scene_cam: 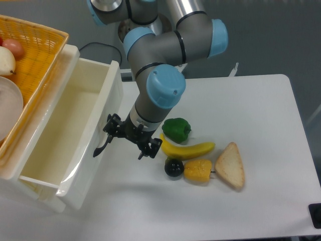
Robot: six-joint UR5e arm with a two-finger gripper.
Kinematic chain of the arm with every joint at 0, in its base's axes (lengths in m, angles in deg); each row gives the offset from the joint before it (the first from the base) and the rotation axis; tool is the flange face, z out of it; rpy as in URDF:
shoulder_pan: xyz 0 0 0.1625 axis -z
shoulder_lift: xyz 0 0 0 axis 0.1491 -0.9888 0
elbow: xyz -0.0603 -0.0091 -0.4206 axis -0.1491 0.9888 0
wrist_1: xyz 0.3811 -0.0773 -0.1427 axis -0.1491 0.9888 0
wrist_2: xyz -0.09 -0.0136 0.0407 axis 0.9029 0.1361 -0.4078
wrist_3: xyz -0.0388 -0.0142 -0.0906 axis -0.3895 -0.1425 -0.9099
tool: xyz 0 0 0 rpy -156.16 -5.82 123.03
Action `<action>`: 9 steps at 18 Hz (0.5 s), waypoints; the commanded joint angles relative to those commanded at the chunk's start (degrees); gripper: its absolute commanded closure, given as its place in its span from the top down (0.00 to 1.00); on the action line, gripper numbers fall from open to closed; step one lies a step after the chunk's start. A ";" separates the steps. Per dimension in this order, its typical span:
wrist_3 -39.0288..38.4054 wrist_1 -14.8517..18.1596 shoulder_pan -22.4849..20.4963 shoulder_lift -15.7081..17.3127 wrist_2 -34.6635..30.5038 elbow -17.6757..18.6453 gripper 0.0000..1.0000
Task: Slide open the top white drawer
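The top white drawer [94, 131] stands pulled far out of the white cabinet [11, 173], and its inside is bare. Its curved black handle [101, 147] sticks out from the front panel. My gripper [126, 144] hangs just to the right of that handle, a small gap away from it. It is open, with one black finger [111, 125] near the drawer front and the other near the banana. Nothing sits between the fingers.
An orange wicker basket [42, 47] with food sits on top of the cabinet. Right of the gripper lie a green pepper [176, 129], a banana [187, 148], a black round item [173, 167], a corn piece [198, 170] and a bread slice [231, 165].
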 joint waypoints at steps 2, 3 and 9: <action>0.80 0.00 -0.18 0.17 -0.44 0.00 1.00; 1.15 -0.26 -0.27 0.35 -0.96 0.00 1.00; 15.27 -0.18 -0.62 0.53 -13.00 0.00 1.00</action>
